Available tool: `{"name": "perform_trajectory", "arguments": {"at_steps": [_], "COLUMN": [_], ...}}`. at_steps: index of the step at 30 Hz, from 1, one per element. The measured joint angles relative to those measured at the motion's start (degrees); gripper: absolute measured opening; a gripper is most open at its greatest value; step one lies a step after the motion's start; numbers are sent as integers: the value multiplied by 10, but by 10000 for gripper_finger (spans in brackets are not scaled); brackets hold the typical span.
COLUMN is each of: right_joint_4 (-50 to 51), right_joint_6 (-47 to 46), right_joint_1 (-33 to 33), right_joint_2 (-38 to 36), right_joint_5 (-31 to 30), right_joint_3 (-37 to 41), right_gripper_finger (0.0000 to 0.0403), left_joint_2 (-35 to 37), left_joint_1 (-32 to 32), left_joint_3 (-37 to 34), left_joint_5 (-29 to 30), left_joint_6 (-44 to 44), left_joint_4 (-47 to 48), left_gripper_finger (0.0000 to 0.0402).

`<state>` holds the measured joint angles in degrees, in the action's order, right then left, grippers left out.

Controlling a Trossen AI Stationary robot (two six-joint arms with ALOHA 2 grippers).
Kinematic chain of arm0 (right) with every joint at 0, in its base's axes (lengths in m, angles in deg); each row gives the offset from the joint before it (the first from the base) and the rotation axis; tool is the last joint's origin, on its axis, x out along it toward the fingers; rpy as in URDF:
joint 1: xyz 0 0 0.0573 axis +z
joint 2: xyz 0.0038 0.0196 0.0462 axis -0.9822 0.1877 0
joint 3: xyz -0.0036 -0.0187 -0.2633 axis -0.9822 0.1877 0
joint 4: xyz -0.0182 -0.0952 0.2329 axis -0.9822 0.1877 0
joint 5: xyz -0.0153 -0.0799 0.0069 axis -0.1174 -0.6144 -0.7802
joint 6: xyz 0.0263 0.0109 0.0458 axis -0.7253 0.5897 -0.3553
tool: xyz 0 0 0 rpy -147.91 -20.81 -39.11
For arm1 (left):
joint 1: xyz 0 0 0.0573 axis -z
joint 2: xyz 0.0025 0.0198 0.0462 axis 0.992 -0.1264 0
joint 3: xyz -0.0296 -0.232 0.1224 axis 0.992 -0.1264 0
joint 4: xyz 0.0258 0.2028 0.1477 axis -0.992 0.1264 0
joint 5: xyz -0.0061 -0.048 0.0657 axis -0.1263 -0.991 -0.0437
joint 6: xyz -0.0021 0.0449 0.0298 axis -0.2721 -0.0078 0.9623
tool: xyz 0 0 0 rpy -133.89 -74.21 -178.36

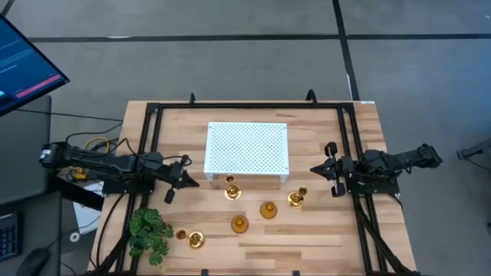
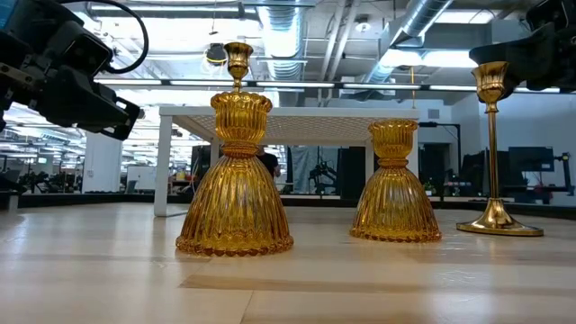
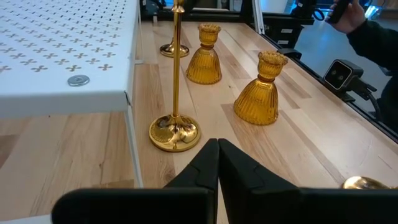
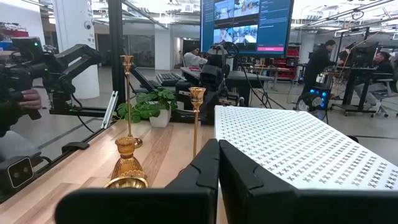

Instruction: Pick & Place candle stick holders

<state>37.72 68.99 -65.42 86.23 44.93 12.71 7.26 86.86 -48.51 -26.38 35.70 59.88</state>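
Left claw shut, right claw shut, candle stick holders partly hidden low.

This is a big robot lab, like a workshop. The wooden counter has a black metal frame around it, and it stands on a plain gray floor. Up high there are shiny pipes and bright lights on a bare ceiling. A large screen hangs in the room, and another screen sits beside the counter. People work at desks far back, with lots of cables and machines.
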Motion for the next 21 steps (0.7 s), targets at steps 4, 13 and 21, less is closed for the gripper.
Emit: {"name": "perform_trajectory", "arguments": {"at_steps": [4,13,21], "right_joint_4": [0,0,0], "right_joint_6": [-1,-1,-5], "right_joint_1": [0,0,0], "right_joint_2": [0,0,0], "right_joint_5": [0,0,0], "right_joint_3": [0,0,0], "right_gripper_finger": [0,0,0], "left_joint_2": [0,0,0], "left_joint_1": [0,0,0], "left_joint_3": [0,0,0], "left_joint_5": [0,0,0], "left_joint_6": [0,0,0], "left_joint_4": [-2,-6,-7], "left_gripper_finger": [8,8,8]}}
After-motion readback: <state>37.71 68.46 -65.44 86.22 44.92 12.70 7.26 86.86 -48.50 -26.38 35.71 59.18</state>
